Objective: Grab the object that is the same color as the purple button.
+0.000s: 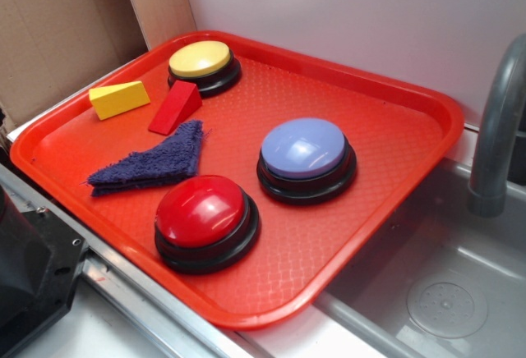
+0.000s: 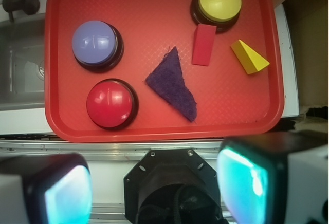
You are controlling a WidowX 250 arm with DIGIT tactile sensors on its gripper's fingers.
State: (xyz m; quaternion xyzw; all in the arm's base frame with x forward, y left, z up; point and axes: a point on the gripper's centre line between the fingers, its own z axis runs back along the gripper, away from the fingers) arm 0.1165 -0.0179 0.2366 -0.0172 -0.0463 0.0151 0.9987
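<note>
Only gripper (image 2: 154, 183) fingertips, blurred, cropped.

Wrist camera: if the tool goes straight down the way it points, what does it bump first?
Probably the bare near edge of the red plastic tray, just short of the purple triangular terry cloth; depth is unclear.

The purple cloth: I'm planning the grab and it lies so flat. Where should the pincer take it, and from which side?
Probably from straight above, at the wide middle of the purple cloth. It lies flat on the red tray as a limp triangle with no raised edge, so pinch the fuzzy pile there, away from the nearby red wedge block and red button.
</note>
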